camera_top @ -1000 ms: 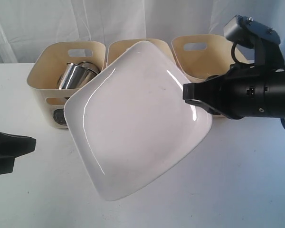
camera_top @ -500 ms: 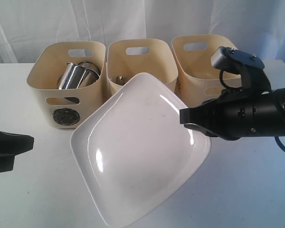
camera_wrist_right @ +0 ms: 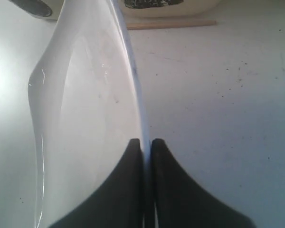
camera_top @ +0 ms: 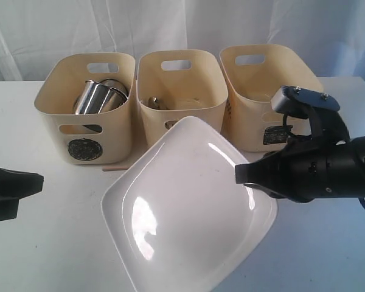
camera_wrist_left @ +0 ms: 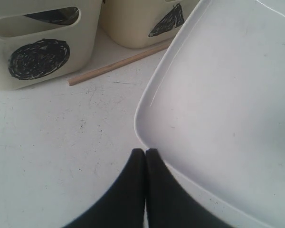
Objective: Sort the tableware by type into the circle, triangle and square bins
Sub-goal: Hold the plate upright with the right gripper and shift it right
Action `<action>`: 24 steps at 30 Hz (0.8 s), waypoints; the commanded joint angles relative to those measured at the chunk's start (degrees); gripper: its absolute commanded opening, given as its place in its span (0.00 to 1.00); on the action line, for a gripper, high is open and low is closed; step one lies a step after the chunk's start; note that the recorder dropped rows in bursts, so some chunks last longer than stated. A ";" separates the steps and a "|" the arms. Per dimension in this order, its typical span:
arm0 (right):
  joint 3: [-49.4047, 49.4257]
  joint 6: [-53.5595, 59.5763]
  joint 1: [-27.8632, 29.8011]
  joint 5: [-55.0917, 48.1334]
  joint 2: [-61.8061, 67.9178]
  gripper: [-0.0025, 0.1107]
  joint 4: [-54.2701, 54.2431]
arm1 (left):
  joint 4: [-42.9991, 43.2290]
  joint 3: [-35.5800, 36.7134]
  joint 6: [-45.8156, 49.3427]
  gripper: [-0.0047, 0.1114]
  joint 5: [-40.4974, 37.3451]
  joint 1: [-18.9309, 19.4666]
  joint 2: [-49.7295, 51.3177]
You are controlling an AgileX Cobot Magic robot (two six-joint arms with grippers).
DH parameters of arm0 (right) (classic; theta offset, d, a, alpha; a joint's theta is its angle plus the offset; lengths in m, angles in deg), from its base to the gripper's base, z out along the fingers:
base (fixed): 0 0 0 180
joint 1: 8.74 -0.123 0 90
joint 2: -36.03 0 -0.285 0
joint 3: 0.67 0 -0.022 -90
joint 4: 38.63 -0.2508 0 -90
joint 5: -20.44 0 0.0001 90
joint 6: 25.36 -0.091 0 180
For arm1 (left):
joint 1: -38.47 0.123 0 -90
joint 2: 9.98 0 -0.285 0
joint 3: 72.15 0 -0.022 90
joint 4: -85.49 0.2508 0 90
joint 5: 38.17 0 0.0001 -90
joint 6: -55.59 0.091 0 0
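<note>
The large white square plate hangs tilted low over the table in front of the bins, and my right gripper is shut on its right rim. In the right wrist view the fingers pinch the plate's edge. My left gripper rests shut and empty at the table's left, close to the plate's corner. Two steel mugs lie in the circle bin. Some cutlery shows in the triangle bin. The square bin stands to the right. The bowls are hidden.
A thin wooden chopstick lies on the white table in front of the circle and triangle bins, also seen as a short piece beside the plate. A white curtain hangs behind the bins.
The right arm has come down and toward the front with the plate, which now sits lower and flatter, uncovering the middle bin. The left gripper has stayed put.
</note>
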 commanded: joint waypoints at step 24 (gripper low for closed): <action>-0.25 -1.44 0.64 7.90 -4.64 0.02 -3.07 | -1.19 0.23 -1.47 0.04 -1.05 0.08 -0.39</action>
